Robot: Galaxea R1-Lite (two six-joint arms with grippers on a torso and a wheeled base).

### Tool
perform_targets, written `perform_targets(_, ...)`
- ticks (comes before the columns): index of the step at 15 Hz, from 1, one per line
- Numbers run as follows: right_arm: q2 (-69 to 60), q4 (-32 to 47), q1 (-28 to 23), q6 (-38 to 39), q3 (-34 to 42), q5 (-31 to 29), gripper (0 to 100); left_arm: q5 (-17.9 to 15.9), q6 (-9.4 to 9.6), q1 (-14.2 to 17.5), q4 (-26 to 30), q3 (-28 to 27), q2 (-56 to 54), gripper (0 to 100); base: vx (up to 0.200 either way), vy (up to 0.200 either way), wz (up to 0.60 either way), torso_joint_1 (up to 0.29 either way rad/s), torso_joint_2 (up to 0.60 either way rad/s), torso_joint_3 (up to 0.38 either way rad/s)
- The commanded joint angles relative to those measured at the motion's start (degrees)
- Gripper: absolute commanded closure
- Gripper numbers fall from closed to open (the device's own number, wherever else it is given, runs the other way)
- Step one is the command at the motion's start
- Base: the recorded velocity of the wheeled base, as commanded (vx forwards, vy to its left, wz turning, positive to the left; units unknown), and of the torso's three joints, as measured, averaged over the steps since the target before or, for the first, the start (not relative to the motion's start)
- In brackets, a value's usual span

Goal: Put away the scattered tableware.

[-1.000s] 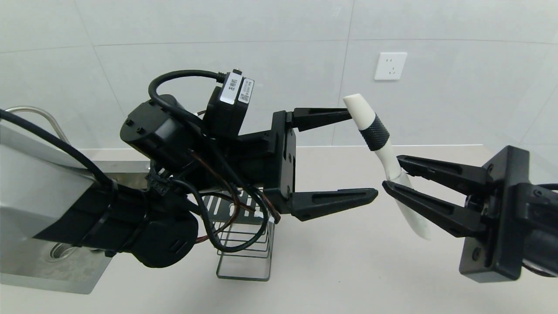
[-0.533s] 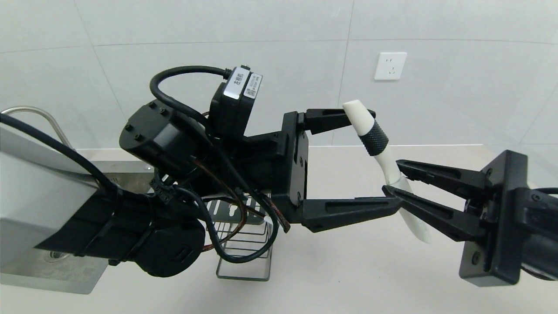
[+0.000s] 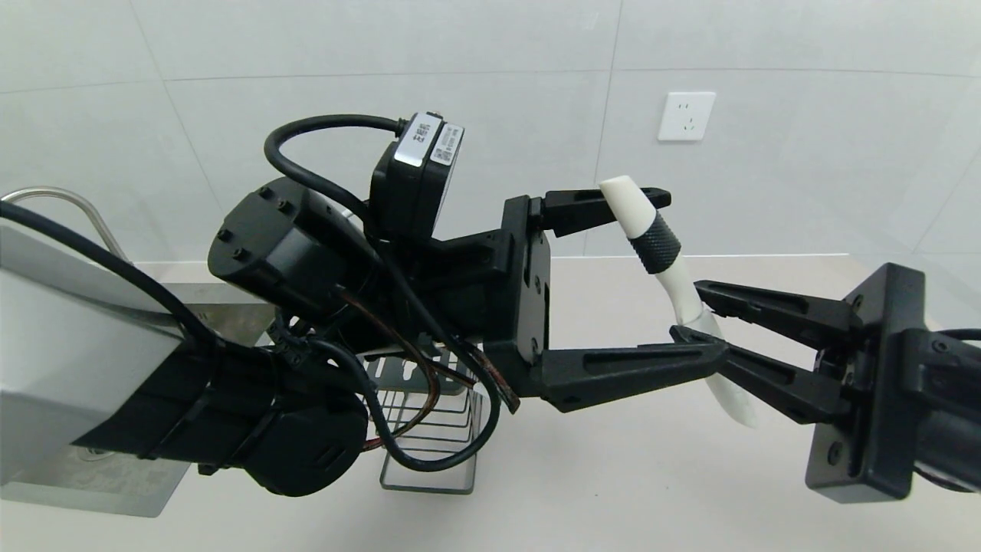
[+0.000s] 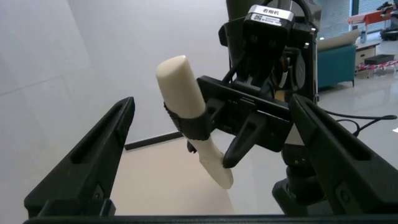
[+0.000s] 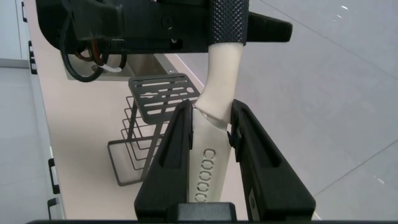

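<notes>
Pale wall tiles (image 3: 460, 46) with a white socket (image 3: 686, 116) stand behind a beige countertop (image 3: 613, 475). A steel sink (image 3: 115, 475) is sunk in on my left, with a wire cutlery rack with a slotted top (image 3: 429, 452) just beside it.

My right gripper (image 3: 687, 309) is clamped on a white utensil with a black knurled band round its handle (image 3: 655, 241). It grips the pale neck below the band, where the flat perforated part begins. The utensil is up in the air, well above the counter, with its handle tilted up toward the wall.

My left gripper (image 3: 692, 274) is spread wide around the handle end. From its wrist camera there is a gap on either side, so it grips nothing yet.

I judge this to be a handover to the arm nearer the rack, and it could fail in several ways:

- My left lower finger crosses my right fingertips in the head view, and I cannot tell whether they touch. If I close there, I may pinch my own fingers.
- If I catch only the smooth tapered tip, the handle may squirt out; the knurled band is the safer hold.
- If my right side lets go before my left has bitten, the utensil falls to the counter.
- The handle is tilted, so uneven contact could twist it.
</notes>
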Motion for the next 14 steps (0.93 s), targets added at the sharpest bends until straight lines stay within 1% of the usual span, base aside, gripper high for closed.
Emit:
perform_targets(1, 0.2, 0.0, 0.4, 0.0, 0.0, 0.0, 100, 0.0, -0.04, 0.0, -0.1, -0.1, 0.2, 0, 0.0, 0.0, 0.0, 0.0, 0.0, 0.0)
perform_targets(4, 0.3, 0.0, 0.6, 0.0, 0.0, 0.0, 100, 0.0, -0.04, -0.2, -0.1, -0.2, 0.2, 0, 0.0, 0.0, 0.0, 0.0, 0.0, 0.0)
perform_targets(8, 0.9, 0.0, 1.1, 0.0, 0.0, 0.0, 100, 0.0, -0.04, -0.6, -0.1, -1.6, 0.7, 0, 0.0, 0.0, 0.0, 0.0, 0.0, 0.0)
perform_targets(9, 1.1, 0.0, 1.1, 0.0, -0.2, 0.0, 100, 0.0, -0.04, -0.6, -0.1, -1.6, 0.9, 100, 0.0, 0.0, 0.0, 0.0, 0.0, 0.0)
perform_targets(14, 1.5, -0.1, 1.1, 0.0, -0.8, 0.0, 100, 0.0, -0.13, -0.6, -0.1, -1.5, 0.8, 100, 0.0, 0.0, 0.0, 0.0, 0.0, 0.0)
